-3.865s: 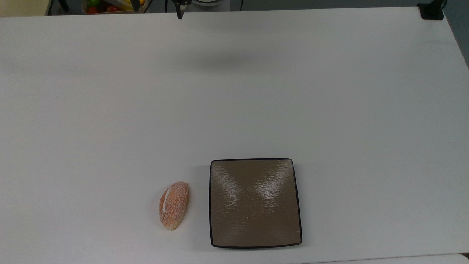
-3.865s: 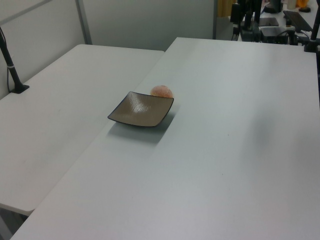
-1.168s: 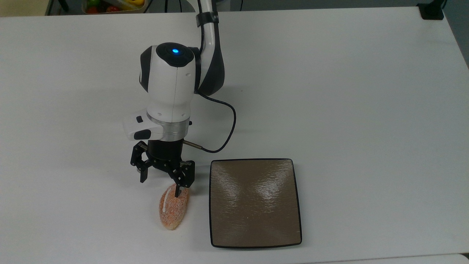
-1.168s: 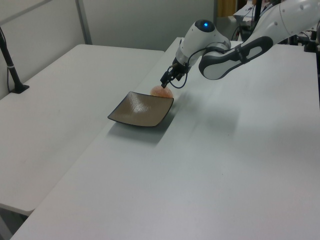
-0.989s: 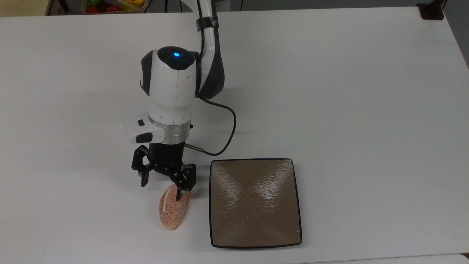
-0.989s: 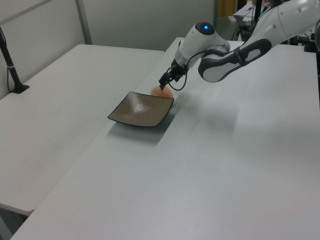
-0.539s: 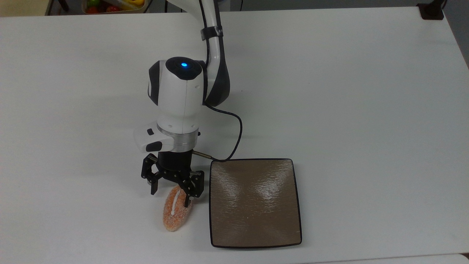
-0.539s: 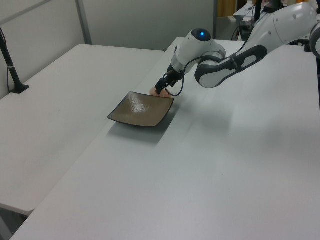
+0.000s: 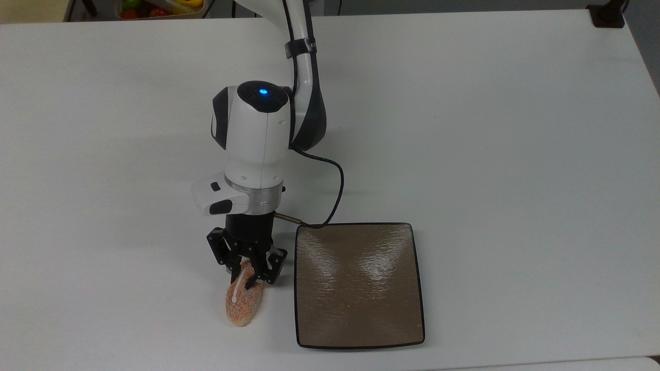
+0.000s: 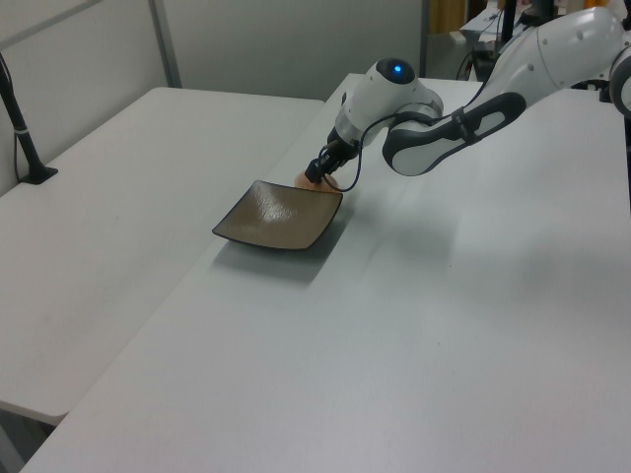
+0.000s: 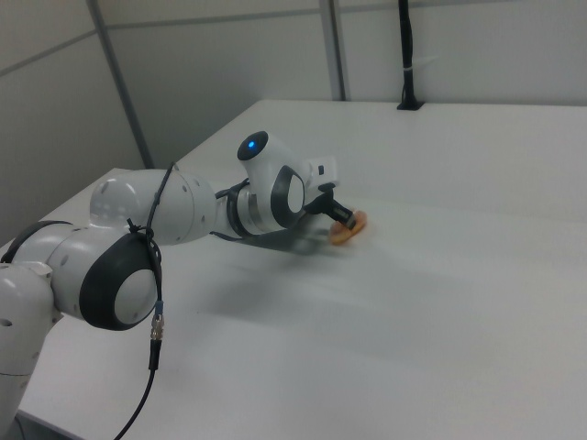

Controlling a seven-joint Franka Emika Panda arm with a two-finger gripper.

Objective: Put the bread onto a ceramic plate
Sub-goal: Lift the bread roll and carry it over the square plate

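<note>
The white stripe along the bread (image 9: 244, 299) is seen from the top view, whereas from the left view only a sliver of the bread (image 10: 308, 180) is seen behind the plate (image 10: 271, 219). Half a second earlier the claw (image 9: 246, 275) was spread wide above the bread; it is now narrowed onto the bread's upper end. The bread lies on the table (image 9: 464, 129), its far end gripped between the fingers, and the plate (image 9: 359, 286) is just beside the claw, on the top view's right.

Bright, even overhead light; soft shadows on bench (image 9: 490, 129); white glare on plate (image 9: 379, 270); right view blurred around the claw and bread.
</note>
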